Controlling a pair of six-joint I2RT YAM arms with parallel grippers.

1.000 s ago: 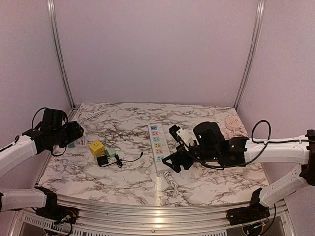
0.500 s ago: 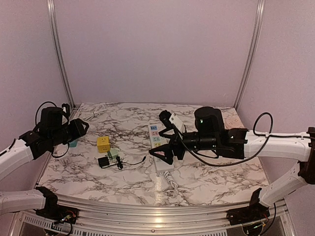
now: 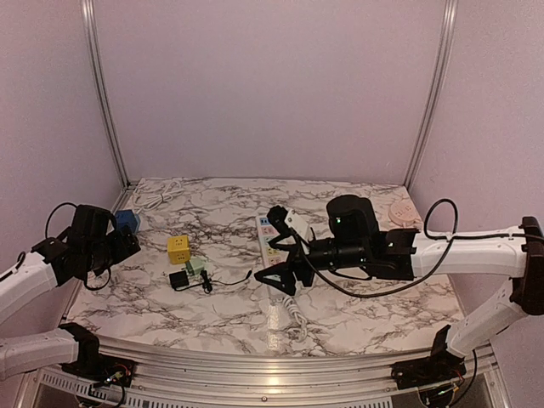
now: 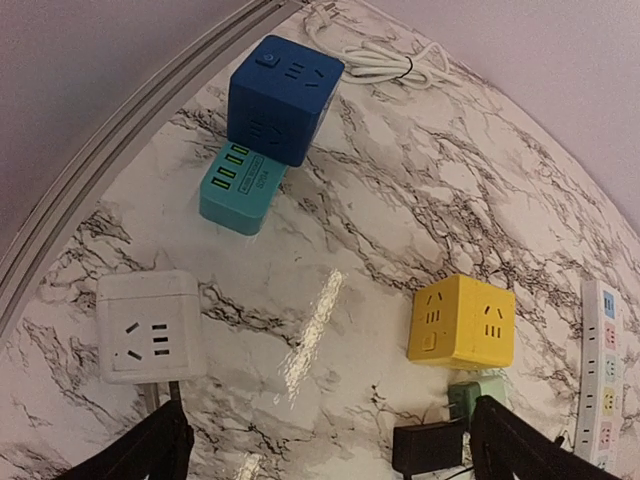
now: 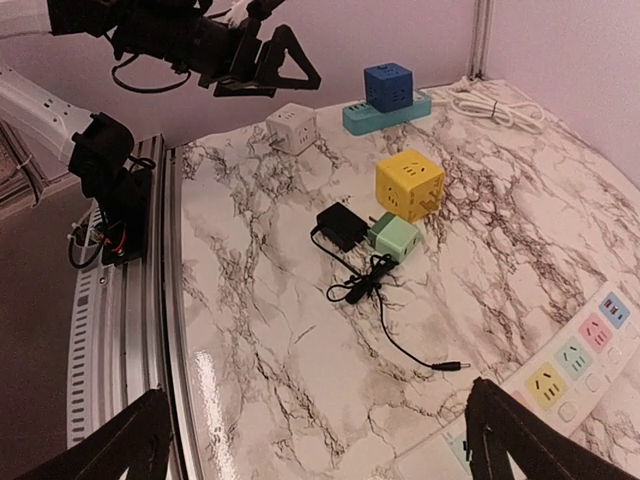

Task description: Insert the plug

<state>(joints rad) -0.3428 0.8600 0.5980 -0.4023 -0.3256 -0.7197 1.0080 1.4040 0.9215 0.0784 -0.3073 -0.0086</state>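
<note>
Plug, black with thin cord, lies on bench beside green adapter, well left of right gripper. Left wrist: white socket cube, hidden overhead; left gripper spread wide, holding nothing. Right wrist: right gripper spread wide, empty, plug ahead.

Left arm and right arm: white link shells, black joint housings, looped black cables. Right wrist housing carries a green indicator lamp. Pincer fingers: black, triangular in outline.
</note>
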